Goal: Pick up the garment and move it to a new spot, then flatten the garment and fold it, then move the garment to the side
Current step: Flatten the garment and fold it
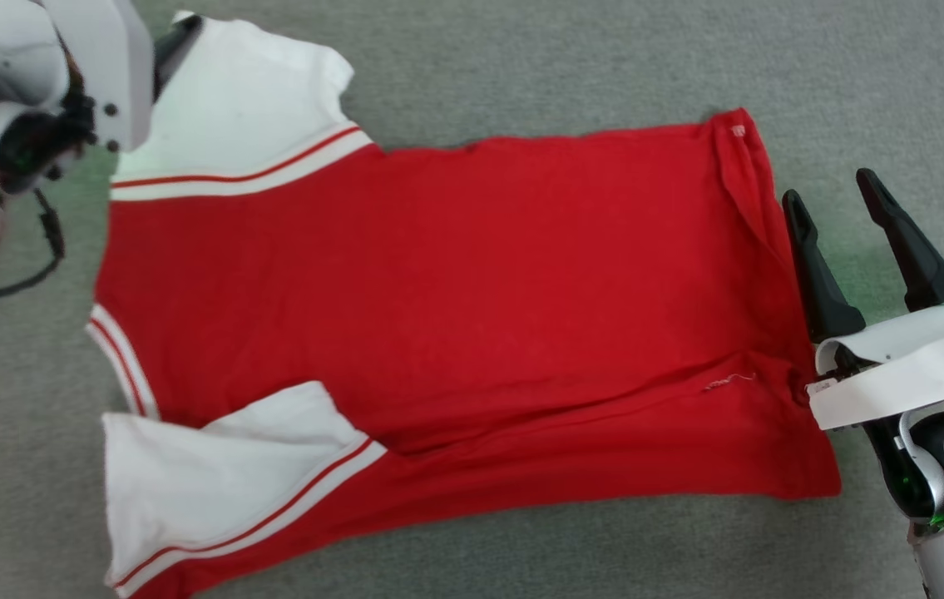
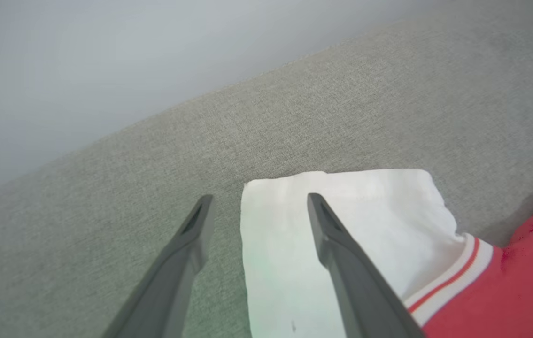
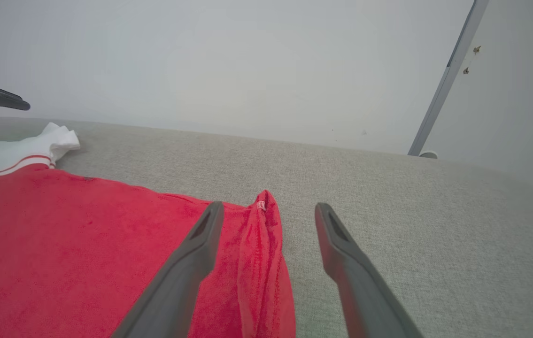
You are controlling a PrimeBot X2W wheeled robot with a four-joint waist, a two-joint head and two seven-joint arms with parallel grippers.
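Note:
The garment (image 1: 455, 283), a bright red T-shirt with white sleeves, lies spread flat on the grey fabric surface (image 1: 521, 58), hem to the right and sleeves to the left. My right gripper (image 1: 829, 195) stands open just off the hem's right edge, nothing between its fingers; in the right wrist view the gripper (image 3: 266, 209) straddles the wrinkled hem edge of the garment (image 3: 59, 234). My left arm's pale wrist (image 1: 64, 75) hovers at the upper left over the far white sleeve (image 1: 239, 100). In the left wrist view the open left gripper (image 2: 257, 199) straddles the edge of that sleeve (image 2: 388, 211).
The grey fabric surface (image 3: 412, 211) extends past the hem to the right and beyond the shirt. A pale wall (image 3: 247, 61) and a grey door frame (image 3: 444, 80) stand behind it. A dark cable (image 1: 43, 249) hangs from the left arm.

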